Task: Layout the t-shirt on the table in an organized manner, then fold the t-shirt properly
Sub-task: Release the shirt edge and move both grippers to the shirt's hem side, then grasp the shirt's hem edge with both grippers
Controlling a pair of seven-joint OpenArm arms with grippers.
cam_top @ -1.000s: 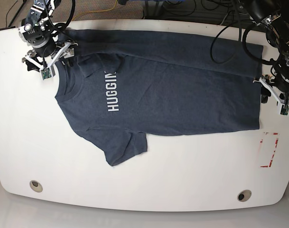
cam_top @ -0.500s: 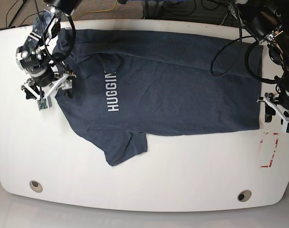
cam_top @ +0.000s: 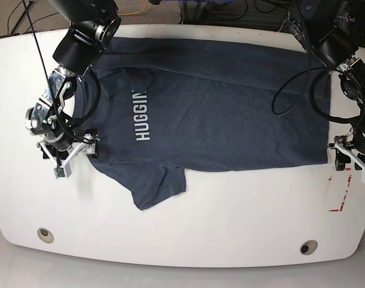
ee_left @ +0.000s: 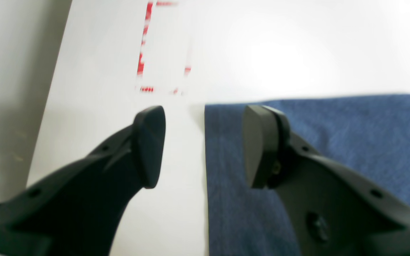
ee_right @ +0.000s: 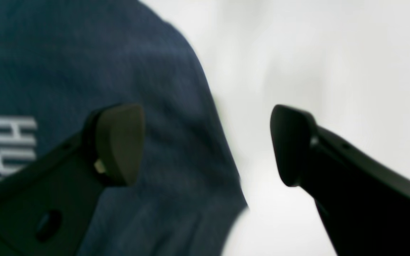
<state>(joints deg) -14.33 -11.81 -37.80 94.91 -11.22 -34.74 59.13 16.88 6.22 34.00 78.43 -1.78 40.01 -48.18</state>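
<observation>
The t-shirt (cam_top: 212, 108) lay flat across the far half of the white surface (cam_top: 188, 234), its long axis running left to right in the base view, collar toward the right arm and hem toward the left arm. The right gripper (ee_right: 205, 145) stood with jaws released and empty, straddling the shoulder edge near the collar, one pad over fabric and one over bare surface. The left gripper (ee_left: 203, 145) was likewise released and empty, astride the near hem corner beside the red tape mark (ee_left: 162, 46). Each arm appeared placed to seize its own end of the near edge.
</observation>
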